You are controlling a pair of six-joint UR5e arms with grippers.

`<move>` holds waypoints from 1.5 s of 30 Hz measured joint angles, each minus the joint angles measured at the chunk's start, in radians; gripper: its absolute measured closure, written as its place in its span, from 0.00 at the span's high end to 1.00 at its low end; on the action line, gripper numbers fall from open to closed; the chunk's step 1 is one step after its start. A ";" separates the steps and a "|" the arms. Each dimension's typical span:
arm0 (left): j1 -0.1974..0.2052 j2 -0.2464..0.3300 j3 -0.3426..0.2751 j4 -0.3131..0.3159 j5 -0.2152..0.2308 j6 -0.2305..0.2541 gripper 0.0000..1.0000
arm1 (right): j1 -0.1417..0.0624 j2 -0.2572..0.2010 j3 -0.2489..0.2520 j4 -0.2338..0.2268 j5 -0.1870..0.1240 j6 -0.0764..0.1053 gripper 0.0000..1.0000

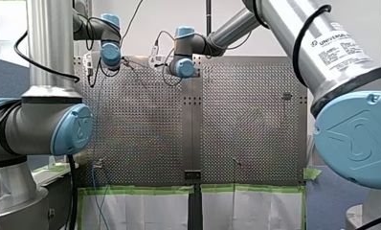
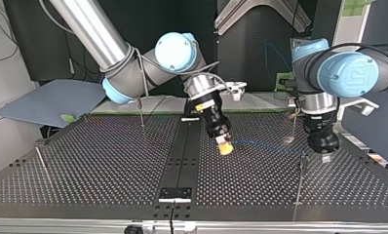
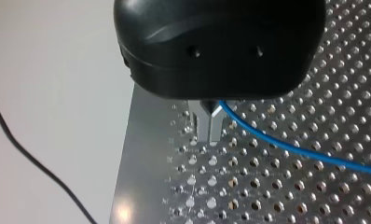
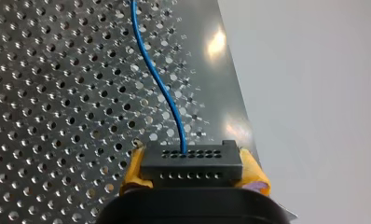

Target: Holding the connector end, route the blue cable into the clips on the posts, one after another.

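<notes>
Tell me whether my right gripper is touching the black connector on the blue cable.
Touching. The right wrist view shows the right gripper with its yellow pads pressed against both ends of the black connector, no gap on either side.

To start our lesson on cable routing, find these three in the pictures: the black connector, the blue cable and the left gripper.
connector (image 4: 191,164): right wrist view, middle of its black face.
blue cable (image 4: 182,137): right wrist view, the stretch just ahead of the connector.
left gripper (image 3: 209,136): left wrist view, between its metal fingertips.
</notes>
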 joint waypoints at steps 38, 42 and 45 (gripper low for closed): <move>0.056 -0.033 0.062 0.043 0.111 -0.058 0.00 | -0.010 0.025 -0.031 -0.002 -0.013 -0.003 0.00; 0.067 -0.034 0.063 0.043 0.119 -0.065 0.00 | -0.013 0.026 -0.031 -0.001 -0.013 -0.002 0.00; 0.073 -0.042 0.064 0.043 0.131 -0.069 0.00 | -0.019 0.027 -0.031 -0.001 -0.013 -0.001 0.00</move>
